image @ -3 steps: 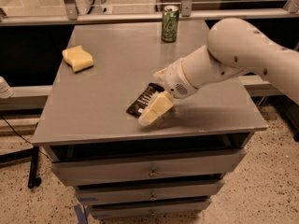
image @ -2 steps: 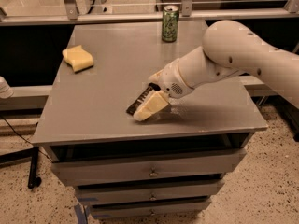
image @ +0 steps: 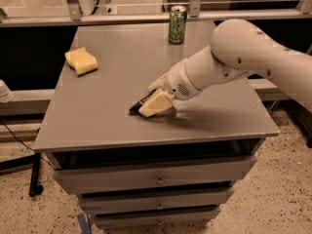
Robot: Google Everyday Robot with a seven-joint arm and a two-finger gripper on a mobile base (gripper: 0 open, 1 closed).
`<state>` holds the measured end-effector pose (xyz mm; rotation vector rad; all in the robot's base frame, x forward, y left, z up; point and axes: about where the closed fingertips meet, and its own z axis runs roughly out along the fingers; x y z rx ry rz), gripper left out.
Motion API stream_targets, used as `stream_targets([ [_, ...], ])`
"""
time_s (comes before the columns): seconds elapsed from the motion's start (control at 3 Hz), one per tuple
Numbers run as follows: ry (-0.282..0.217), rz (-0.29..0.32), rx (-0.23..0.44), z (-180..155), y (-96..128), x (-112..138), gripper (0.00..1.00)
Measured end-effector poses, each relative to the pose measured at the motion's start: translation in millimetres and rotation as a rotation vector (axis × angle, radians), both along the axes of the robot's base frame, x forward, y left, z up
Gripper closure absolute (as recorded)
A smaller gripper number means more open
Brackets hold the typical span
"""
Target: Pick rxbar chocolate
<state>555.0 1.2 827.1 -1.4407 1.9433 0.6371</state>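
Observation:
The rxbar chocolate (image: 138,106) is a black bar lying flat on the grey table top (image: 97,126), near the front middle. Only its left end shows; the rest is hidden under my gripper. My gripper (image: 155,94) is down at the table surface right over the bar, at the end of the white arm (image: 243,57) that reaches in from the right.
A green soda can (image: 177,24) stands at the table's back edge. A yellow sponge (image: 81,61) lies at the back left. The table is a cabinet with drawers (image: 156,179) below its front edge. A rail runs behind it.
My gripper has moved left and down along the bar, so it now covers most of it. The bar has shifted slightly to the left on the table.

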Motion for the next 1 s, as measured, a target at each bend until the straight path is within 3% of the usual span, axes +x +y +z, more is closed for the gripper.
stream_targets([
  [0.33, -0.025, -0.014, -0.008, 15, -13, 6, 0.87],
  [0.67, -0.093, -0.021, -0.022, 51, -34, 14, 1.0],
  [1.0, -0.171, -0.036, -0.026, 102, -58, 21, 1.0],
])
